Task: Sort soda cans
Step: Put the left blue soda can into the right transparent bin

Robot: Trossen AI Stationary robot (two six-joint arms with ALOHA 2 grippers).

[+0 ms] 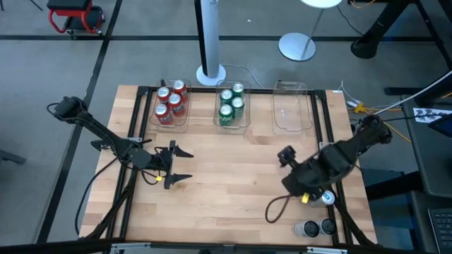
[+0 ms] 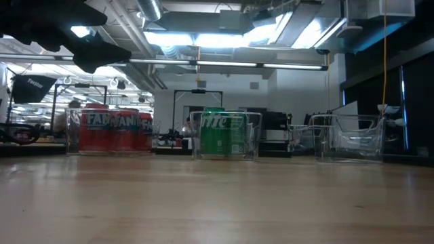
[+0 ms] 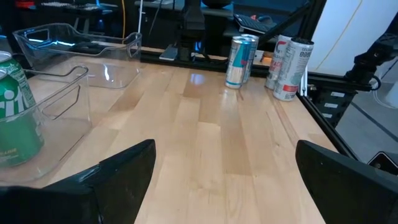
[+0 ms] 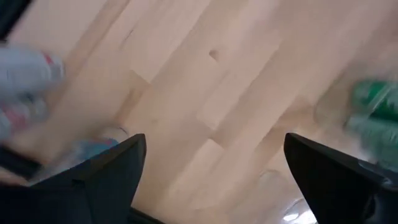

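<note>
On the wooden table (image 1: 233,176) you find three clear bins in a row along the upper edge of the high view. The left bin (image 1: 171,125) holds four red cans (image 1: 170,101). The middle bin (image 1: 232,125) holds four green cans (image 1: 231,104). The right bin (image 1: 293,107) shows no cans inside.

The remaining silver and blue cans (image 1: 318,227) stand at the lower right of the high view, near the table's corner. One more silver top (image 1: 328,198) shows just beside the right arm, partly hidden by it. In the left wrist view you see these cans (image 3: 239,60) upright near the far table edge, two blue-banded and two white-and-red (image 3: 290,67).

The left gripper (image 1: 176,164) hangs at the left centre of the high view with its fingers (image 3: 124,174) spread wide and nothing between them. It is well apart from every bin.

The right gripper (image 4: 214,180) sits at the lower right of the high view, over bare wood, with its fingers (image 4: 93,180) also spread wide and holding nothing. In the right wrist view, blurred cans (image 4: 28,87) lie to the upper left.

A dark reddish-brown cable (image 1: 279,208) loops out from the right arm above the table. Beyond the table, note the white pole base (image 1: 211,73) and a round floor stand (image 1: 296,46).
</note>
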